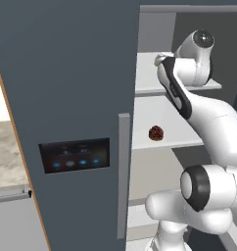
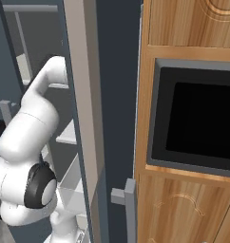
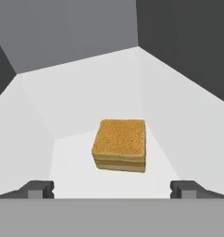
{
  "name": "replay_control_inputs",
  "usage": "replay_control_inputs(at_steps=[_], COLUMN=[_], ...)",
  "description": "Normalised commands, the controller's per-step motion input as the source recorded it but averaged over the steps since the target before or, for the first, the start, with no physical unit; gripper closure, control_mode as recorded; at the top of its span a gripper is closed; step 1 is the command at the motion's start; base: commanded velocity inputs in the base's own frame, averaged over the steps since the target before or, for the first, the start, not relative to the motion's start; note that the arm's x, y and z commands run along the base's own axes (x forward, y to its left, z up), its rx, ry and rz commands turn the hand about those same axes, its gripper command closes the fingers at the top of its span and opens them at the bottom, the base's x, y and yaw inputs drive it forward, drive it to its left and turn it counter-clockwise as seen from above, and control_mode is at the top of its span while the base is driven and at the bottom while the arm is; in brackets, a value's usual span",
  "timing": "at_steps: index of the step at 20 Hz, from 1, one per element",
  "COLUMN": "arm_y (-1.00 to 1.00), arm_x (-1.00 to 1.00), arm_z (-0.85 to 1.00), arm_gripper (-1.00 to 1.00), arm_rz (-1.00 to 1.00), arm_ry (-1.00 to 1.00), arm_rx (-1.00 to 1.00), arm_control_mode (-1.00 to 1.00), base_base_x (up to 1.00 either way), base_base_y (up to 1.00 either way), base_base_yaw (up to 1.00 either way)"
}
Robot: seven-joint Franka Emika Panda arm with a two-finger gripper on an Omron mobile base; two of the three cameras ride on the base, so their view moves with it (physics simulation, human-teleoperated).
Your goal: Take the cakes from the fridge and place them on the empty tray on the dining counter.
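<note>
The fridge [image 1: 66, 73] has its left door shut and its right side open onto white shelves. In the hand view a tan-yellow square cake [image 3: 119, 145] lies on a white shelf [image 3: 86, 92]. It sits just ahead of my gripper [image 3: 112, 189], which is open. The two fingertips [image 3: 40, 189] stand wide to either side and do not touch the cake. The dark brown-red round cake [image 1: 155, 133] sits one shelf lower. My arm [image 1: 179, 93] reaches in over the upper shelf [image 1: 150, 73]. The tray and the dining counter are out of view.
The shut door carries a black panel with blue lights [image 1: 76, 156] and a long grey handle [image 1: 123, 171]. The open fridge door's edge [image 2: 83, 118] stands right of the arm. Beyond it is a wood cabinet with a black built-in oven [image 2: 202, 118]. A marble top [image 1: 5, 152] lies far left.
</note>
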Motion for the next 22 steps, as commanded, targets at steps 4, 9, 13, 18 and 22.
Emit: replay_control_inputs(at_steps=[4,9,13,18,22], arm_y=[-0.22,-0.27,-0.02,0.0,0.0], arm_x=[0.65,0.54,0.38,0.03,0.0], arm_z=[-0.04,-0.09,-0.18,-0.3,-0.26], arm_gripper=[-1.0,-1.0,-1.0,-1.0,-1.0], arm_rz=[0.0,0.0,0.0,0.0,-0.02], arm_ry=[0.0,0.0,0.03,0.01,0.03], arm_rx=[0.0,0.0,0.0,-0.02,-0.01], arm_control_mode=[-1.0,-1.0,-1.0,-1.0,-1.0], base_base_x=[0.0,0.0,0.0,0.0,0.0], base_base_y=[0.0,0.0,0.0,0.0,0.0], base_base_yaw=[0.0,0.0,0.0,0.0,0.0])
